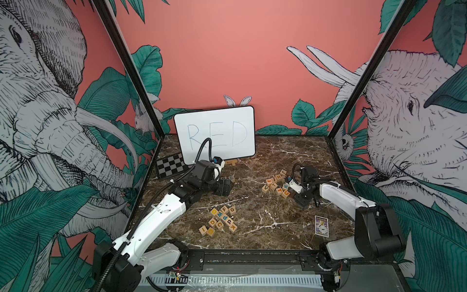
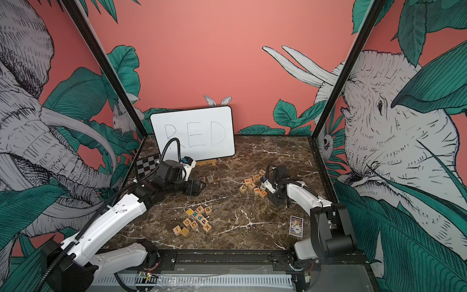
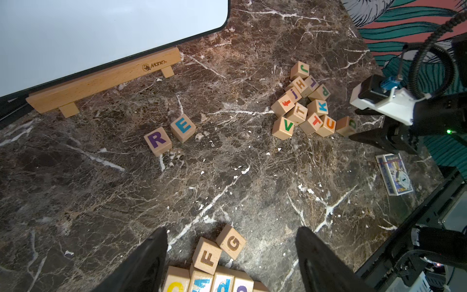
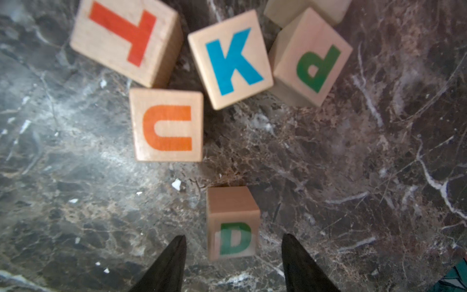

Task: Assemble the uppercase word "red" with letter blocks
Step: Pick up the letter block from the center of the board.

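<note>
The surface (image 1: pixel 265 222) is a dark brown marble-patterned slab with white veins, boxed in by a black frame (image 1: pixel 126 68). The back wall (image 1: pixel 227 50) is pink; the side panels carry drawn elephants and green leaves. A whiteboard (image 1: pixel 214 134) handwritten "RED" leans at the back on a wooden stand (image 3: pixel 101 78), with a checkerboard card (image 1: pixel 171 165) lying just beside it. A small printed card box (image 1: pixel 321 225) lies near the front on the right side.

The R block (image 3: pixel 158 140) and E block (image 3: pixel 183 127) sit side by side on the surface in front of the whiteboard, corners nearly touching, letters up. The D block (image 4: pixel 233 225) stands at the edge of the right-hand cluster of letter blocks (image 1: pixel 276 183), near the U block (image 4: pixel 166 125), its green D facing up. A second cluster (image 1: pixel 219 220) lies nearer the front.

The right end effector (image 4: pixel 233 237) has its fingers spread on either side of the D block, with gaps showing on both sides. The left end effector (image 3: pixel 231 230) is spread too, holding nothing, above the F and G blocks.
</note>
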You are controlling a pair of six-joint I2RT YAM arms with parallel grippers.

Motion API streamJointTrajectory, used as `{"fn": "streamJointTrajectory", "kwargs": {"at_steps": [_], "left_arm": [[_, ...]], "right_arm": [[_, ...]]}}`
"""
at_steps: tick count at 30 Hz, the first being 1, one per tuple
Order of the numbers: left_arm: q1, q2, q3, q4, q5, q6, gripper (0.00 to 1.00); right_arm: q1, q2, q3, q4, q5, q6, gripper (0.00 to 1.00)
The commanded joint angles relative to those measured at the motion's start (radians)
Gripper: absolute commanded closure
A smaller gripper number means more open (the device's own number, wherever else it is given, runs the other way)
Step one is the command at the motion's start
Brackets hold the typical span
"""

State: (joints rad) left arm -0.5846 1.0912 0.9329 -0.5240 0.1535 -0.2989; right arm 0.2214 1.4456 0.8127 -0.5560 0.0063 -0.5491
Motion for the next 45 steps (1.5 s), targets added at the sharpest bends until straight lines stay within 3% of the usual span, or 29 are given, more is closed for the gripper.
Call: {"fn": "streamJointTrajectory", "kwargs": {"at_steps": [1, 20, 45], "left_arm": [[-0.001, -0.026, -0.012, 0.010, 0.008, -0.008, 0.18], [-0.001, 0.007, 0.003, -0.021, 0.021, -0.012, 0.18], [-0.001, 0.003, -0.005, -0.013, 0.020, -0.008, 0.18]], "right_arm": [[-0.003, 0.021, 0.017, 0.013, 0.009, -0.017, 0.41], [-0.008, 0.080, 0.032, 0.022, 0.022, -0.022, 0.49], [-0.009, 0.092, 0.044, 0.010, -0.038, 0.000, 0.73]]}}
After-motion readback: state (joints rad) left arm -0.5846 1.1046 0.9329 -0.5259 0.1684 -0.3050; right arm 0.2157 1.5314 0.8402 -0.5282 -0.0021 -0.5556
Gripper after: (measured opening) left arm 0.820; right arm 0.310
